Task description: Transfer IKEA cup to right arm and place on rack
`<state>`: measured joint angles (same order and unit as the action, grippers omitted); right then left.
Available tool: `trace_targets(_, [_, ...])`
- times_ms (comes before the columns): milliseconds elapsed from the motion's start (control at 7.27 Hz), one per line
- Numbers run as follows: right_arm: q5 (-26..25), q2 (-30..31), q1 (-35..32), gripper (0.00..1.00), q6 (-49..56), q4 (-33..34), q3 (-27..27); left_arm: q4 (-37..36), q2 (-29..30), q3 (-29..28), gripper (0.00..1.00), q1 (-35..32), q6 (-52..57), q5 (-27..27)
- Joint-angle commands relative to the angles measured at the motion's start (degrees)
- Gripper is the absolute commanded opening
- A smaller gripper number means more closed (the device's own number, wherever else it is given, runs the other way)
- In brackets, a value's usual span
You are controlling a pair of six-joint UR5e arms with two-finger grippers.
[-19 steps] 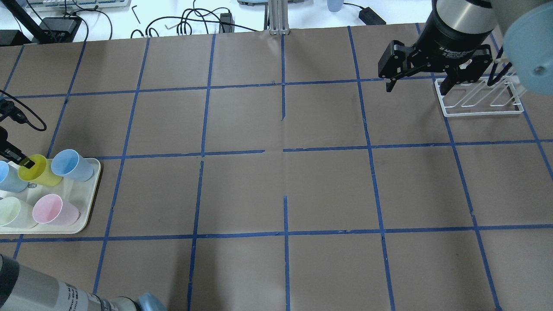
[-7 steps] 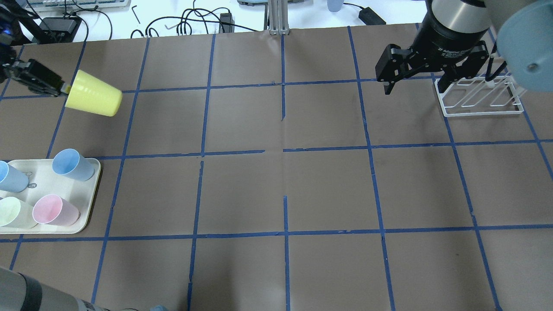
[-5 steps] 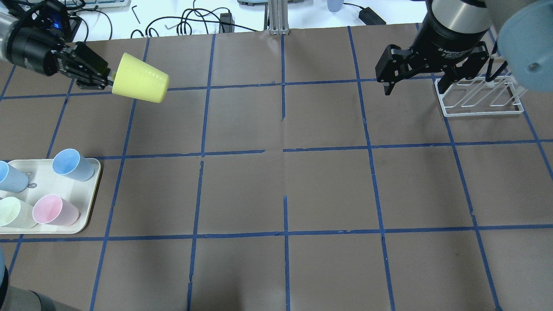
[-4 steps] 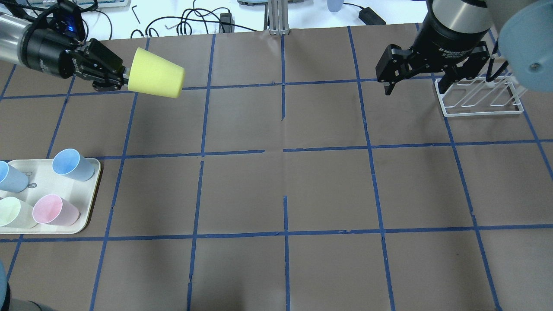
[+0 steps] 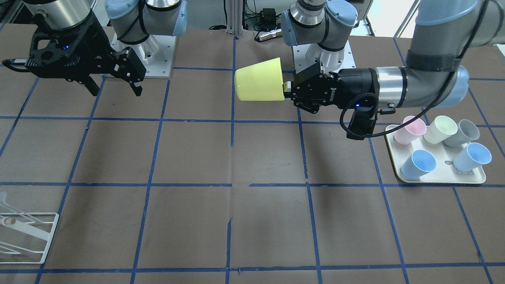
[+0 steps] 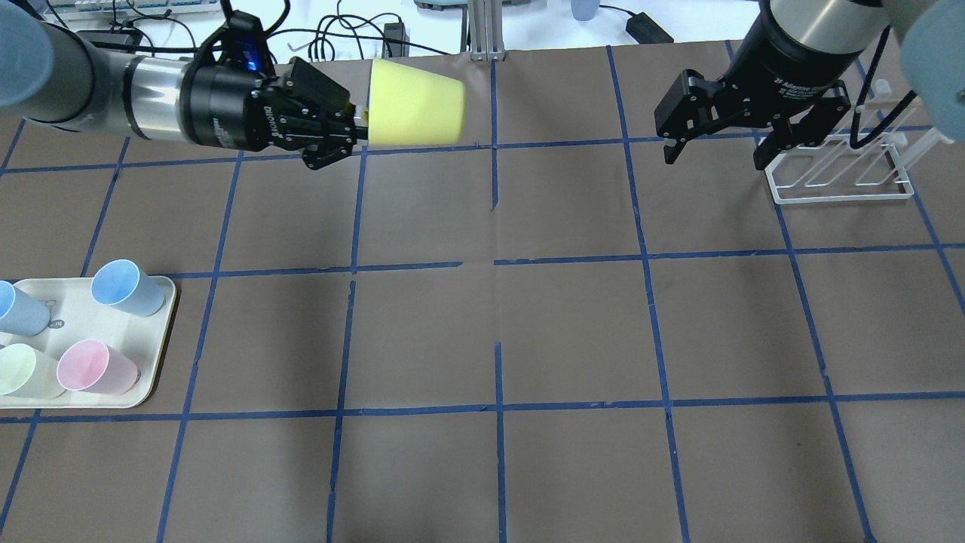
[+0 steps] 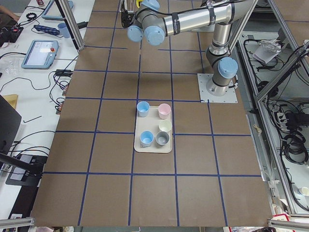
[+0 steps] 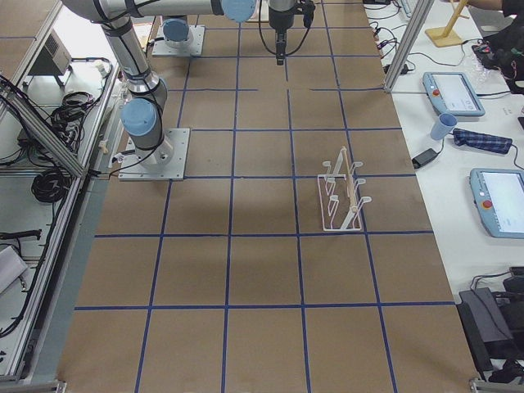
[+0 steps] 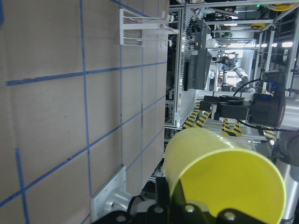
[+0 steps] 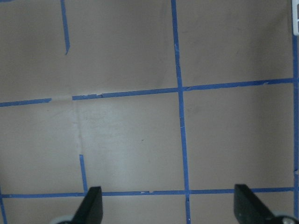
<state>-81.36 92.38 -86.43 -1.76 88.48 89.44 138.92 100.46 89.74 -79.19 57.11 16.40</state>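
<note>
The yellow IKEA cup (image 6: 415, 103) is held in the air on its side, base pointing to the table's middle; it also shows in the front view (image 5: 259, 80) and the left wrist view (image 9: 224, 172). My left gripper (image 6: 360, 124) is shut on the cup's rim. My right gripper (image 6: 714, 154) is open and empty, pointing down over the table just left of the white wire rack (image 6: 837, 170). In the right wrist view its fingers (image 10: 91, 207) stand wide apart over bare brown paper. A wide gap separates the cup and the right gripper.
A cream tray (image 6: 162, 332) at the table's left edge holds a blue cup (image 6: 124, 286), a pink cup (image 6: 94, 366), a pale cup (image 6: 22, 369) and further cups. Brown paper with a blue tape grid covers the table. Cables lie beyond the far edge.
My left gripper lifted the yellow cup off the tray and carried it rightward along the far side of the table. The right gripper stayed open beside the rack.
</note>
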Motion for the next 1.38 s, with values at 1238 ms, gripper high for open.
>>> trace_targets(1238, [55.06,1.57,18.77,1.00,6.77,-23.44,3.19,-9.09,-1.49,6.06,0.00,-14.57,1.17,-25.17])
